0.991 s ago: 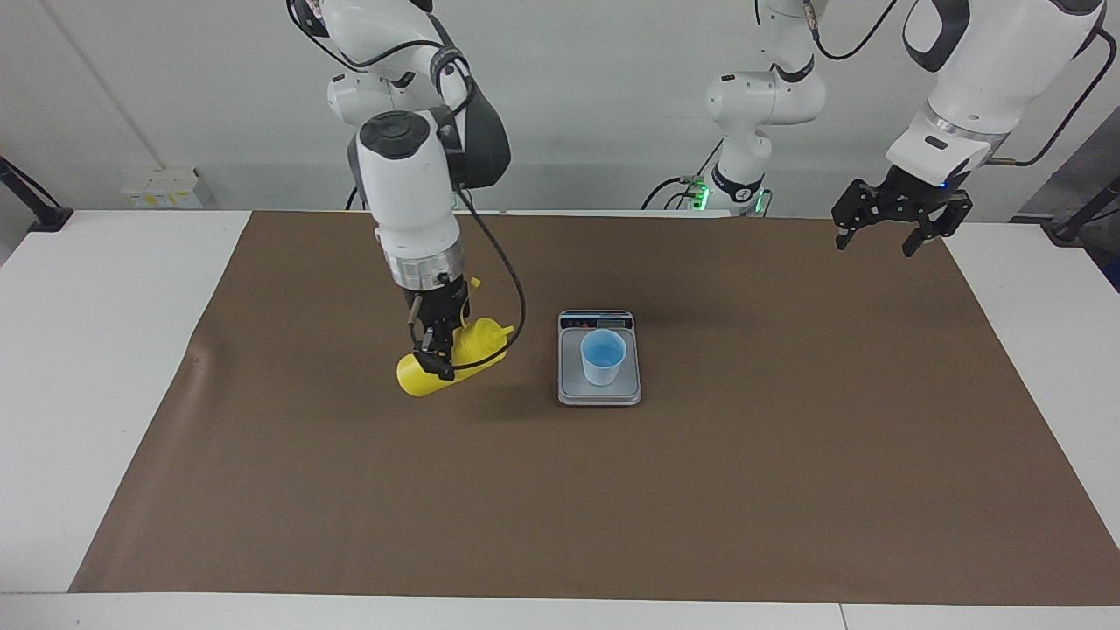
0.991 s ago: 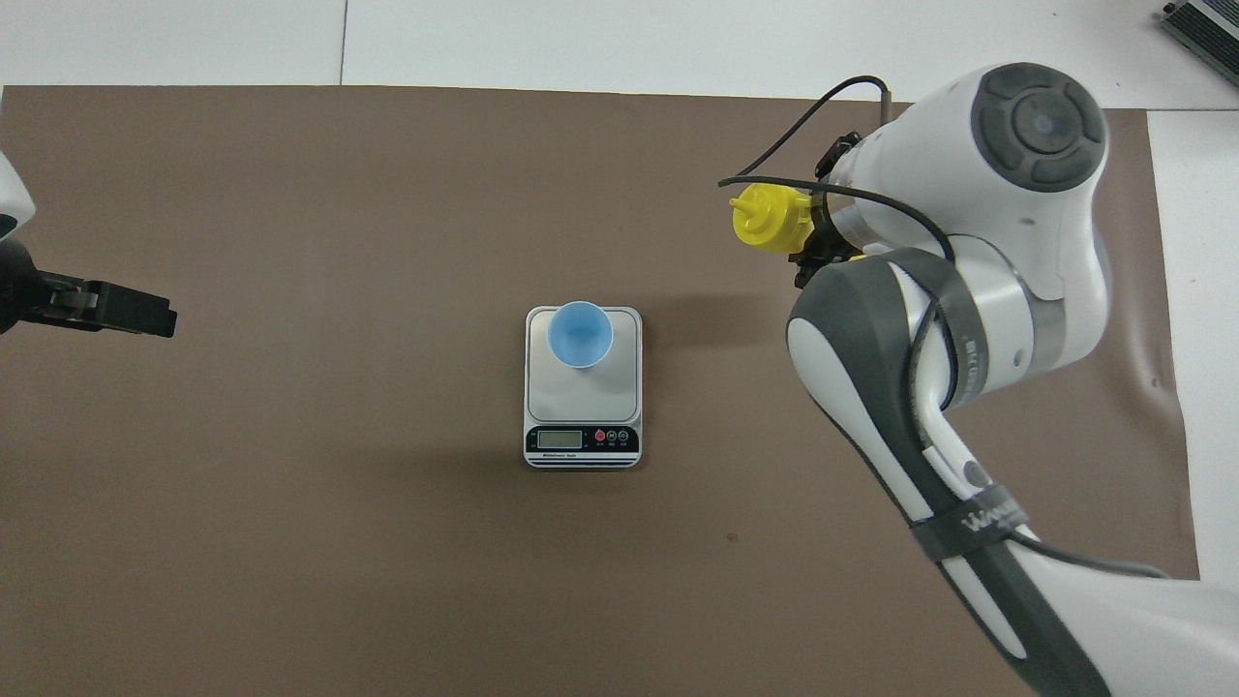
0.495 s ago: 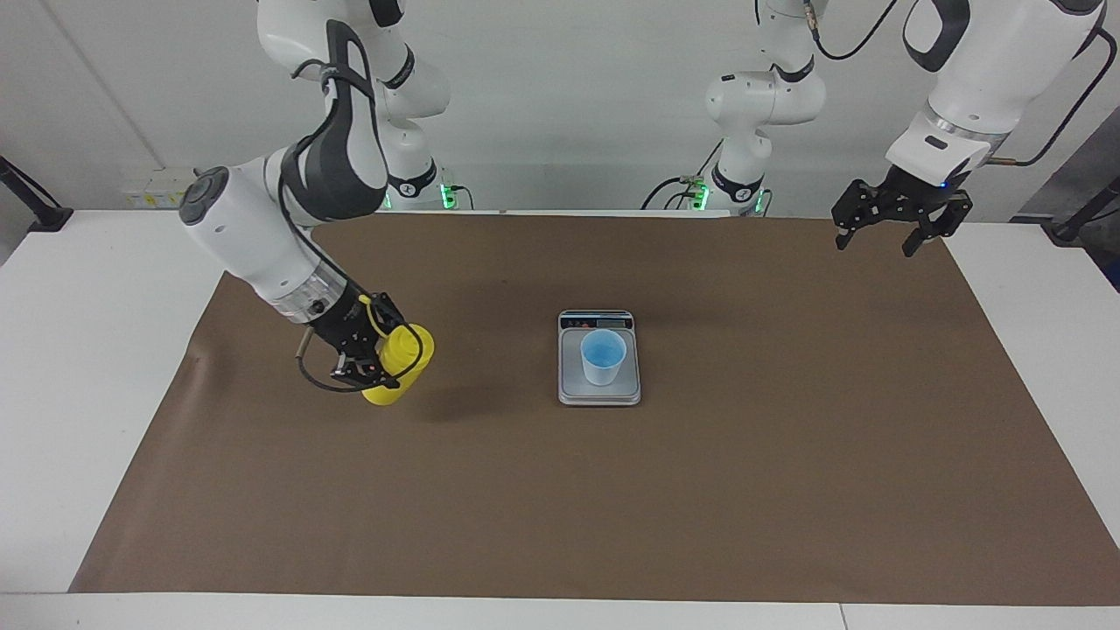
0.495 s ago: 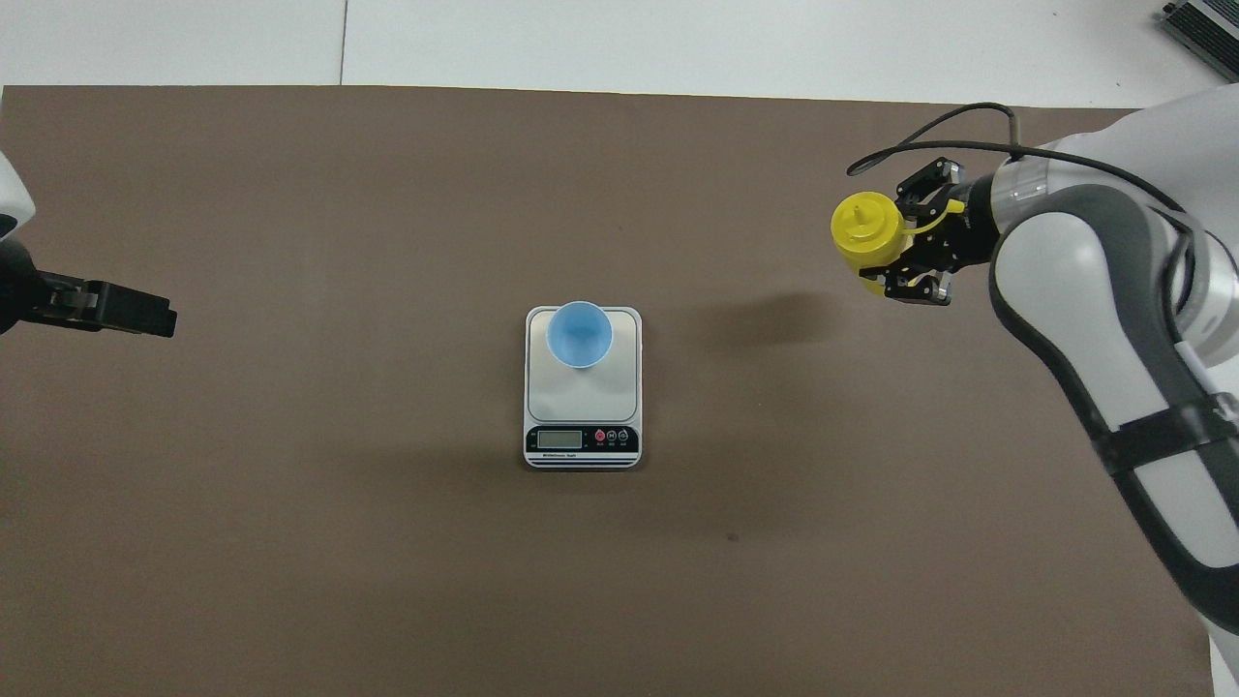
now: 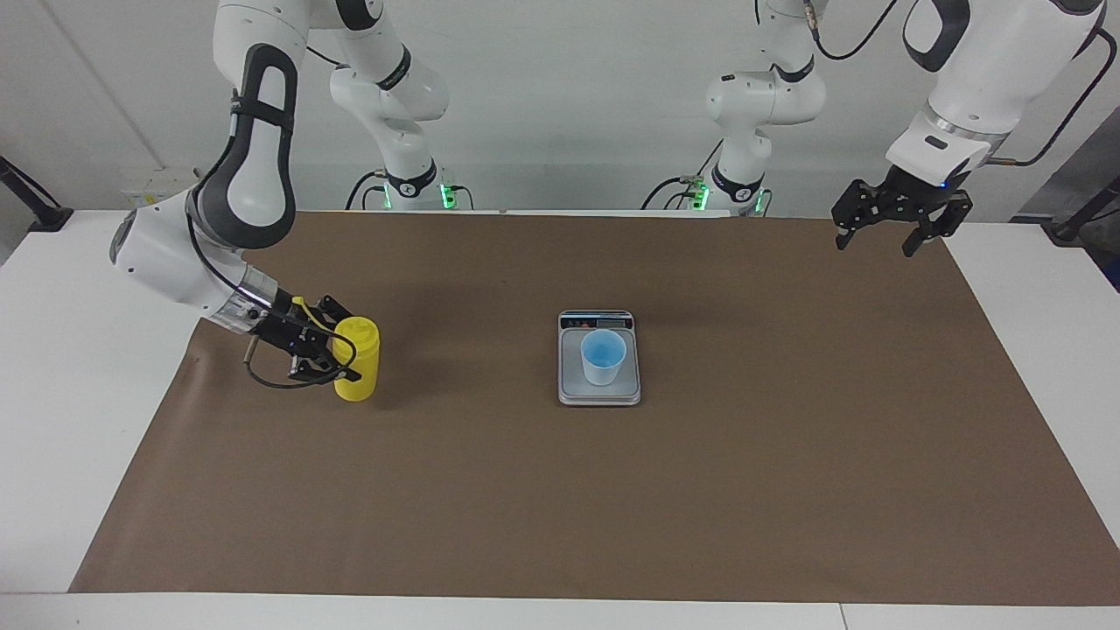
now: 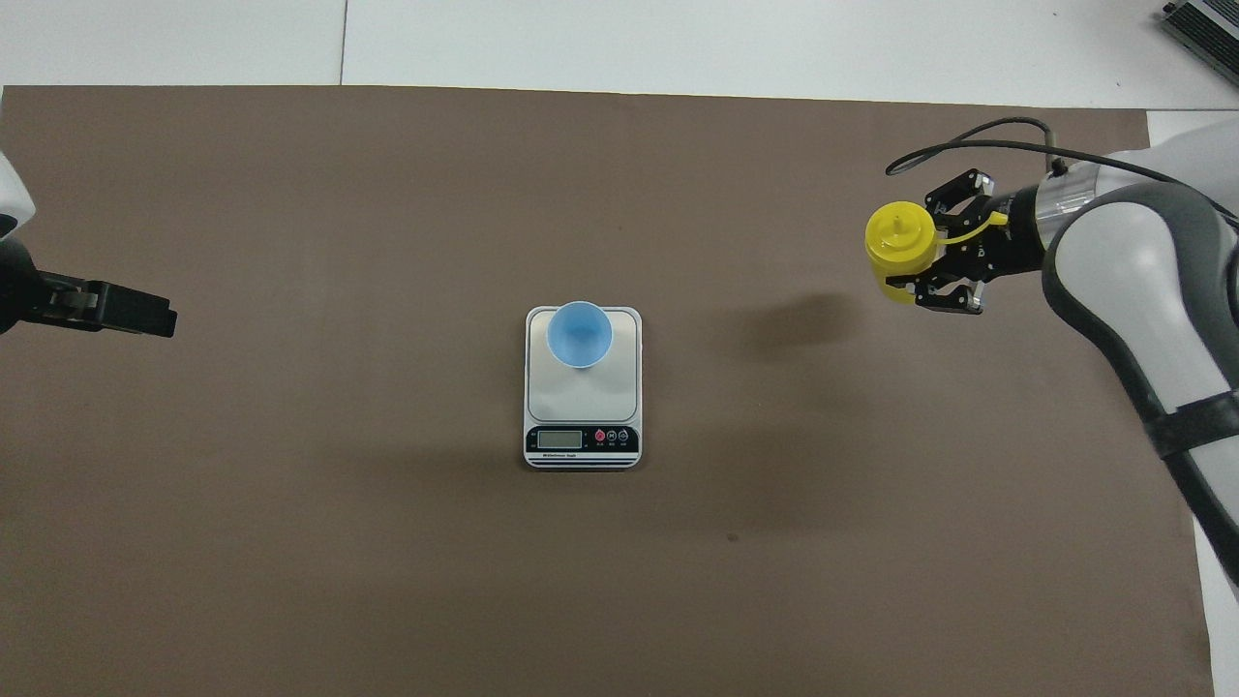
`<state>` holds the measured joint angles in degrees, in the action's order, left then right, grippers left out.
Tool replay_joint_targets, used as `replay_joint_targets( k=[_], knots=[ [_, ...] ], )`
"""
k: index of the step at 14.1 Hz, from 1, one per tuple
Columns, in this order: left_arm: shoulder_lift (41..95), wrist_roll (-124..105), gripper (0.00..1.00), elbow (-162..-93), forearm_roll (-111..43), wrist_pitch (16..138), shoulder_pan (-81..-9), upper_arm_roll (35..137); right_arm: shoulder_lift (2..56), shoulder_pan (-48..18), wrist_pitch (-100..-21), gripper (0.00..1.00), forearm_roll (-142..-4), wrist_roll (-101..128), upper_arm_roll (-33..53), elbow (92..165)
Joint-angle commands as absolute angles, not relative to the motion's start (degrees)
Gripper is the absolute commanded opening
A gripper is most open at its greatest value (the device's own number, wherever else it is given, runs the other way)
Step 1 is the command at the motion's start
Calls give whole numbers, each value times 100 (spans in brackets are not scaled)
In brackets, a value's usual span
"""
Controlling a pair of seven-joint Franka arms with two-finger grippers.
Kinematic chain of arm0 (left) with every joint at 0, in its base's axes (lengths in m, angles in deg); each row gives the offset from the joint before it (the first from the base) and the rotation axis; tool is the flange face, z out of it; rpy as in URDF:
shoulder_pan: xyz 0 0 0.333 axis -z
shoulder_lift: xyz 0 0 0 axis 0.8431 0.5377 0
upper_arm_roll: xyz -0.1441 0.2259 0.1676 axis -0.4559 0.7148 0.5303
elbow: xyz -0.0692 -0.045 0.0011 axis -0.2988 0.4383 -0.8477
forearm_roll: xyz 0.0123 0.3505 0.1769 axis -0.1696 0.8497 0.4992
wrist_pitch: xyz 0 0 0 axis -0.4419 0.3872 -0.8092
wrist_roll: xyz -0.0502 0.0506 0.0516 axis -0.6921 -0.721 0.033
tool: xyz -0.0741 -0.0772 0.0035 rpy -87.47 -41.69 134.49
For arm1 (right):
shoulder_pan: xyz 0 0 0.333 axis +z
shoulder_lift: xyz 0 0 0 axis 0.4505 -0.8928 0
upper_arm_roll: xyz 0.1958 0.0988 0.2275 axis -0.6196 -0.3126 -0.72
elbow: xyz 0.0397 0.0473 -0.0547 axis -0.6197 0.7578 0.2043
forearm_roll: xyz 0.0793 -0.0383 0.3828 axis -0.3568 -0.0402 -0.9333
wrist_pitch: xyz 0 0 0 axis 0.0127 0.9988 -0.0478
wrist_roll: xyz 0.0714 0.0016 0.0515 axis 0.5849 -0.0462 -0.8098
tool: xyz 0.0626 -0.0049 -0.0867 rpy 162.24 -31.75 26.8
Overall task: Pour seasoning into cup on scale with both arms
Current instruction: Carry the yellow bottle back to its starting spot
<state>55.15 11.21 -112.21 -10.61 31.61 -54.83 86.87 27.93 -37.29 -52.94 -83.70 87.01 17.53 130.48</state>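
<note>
**Bottle upright at my right end, cup waiting**

The seasoning (image 5: 356,359) hung upright above the brown mat (image 5: 787,490), toward the right arm's end of the table, pinched at its side in my right gripper (image 5: 337,359). The cup (image 5: 603,357) sat on the scale (image 5: 569,389) mid-table, well apart from it, looking empty. By my judgement nothing showed as poured. My left gripper (image 5: 882,234) waited with fingers spread over the mat's edge at the left arm's end. Bare mat lay open between bottle and scale.
</note>
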Motion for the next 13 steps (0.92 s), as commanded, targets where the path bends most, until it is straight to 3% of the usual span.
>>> replay_joint_targets(
  k=[1,3,4,5,6,13],
  knots=[
    [5376,1131,100,-11410,-1128,3283,-5545,8661,2559,-4144,-4931,0,-8873,8170,1668,13118],
    [5376,1131,100,-11410,-1128,3283,-5545,8661,2531,-4172,-4807,0,-9015,8088,1677,13110],
    [5376,1131,100,-11410,-1128,3283,-5545,8661,2558,-4145,-4859,11,-9015,8088,1686,13136],
    [5376,1131,100,-11410,-1128,3291,-5545,8661,2575,-4145,-4911,60,-8946,8001,1694,13144],
    [5376,1131,100,-11410,-1128,3283,-5545,8661,2584,-4145,-4921,70,-8945,7931,1703,13145],
    [5376,1131,100,-11410,-1128,3283,-5545,8661,2733,-4180,-4947,80,-8656,7904,1738,13162]
  ],
)
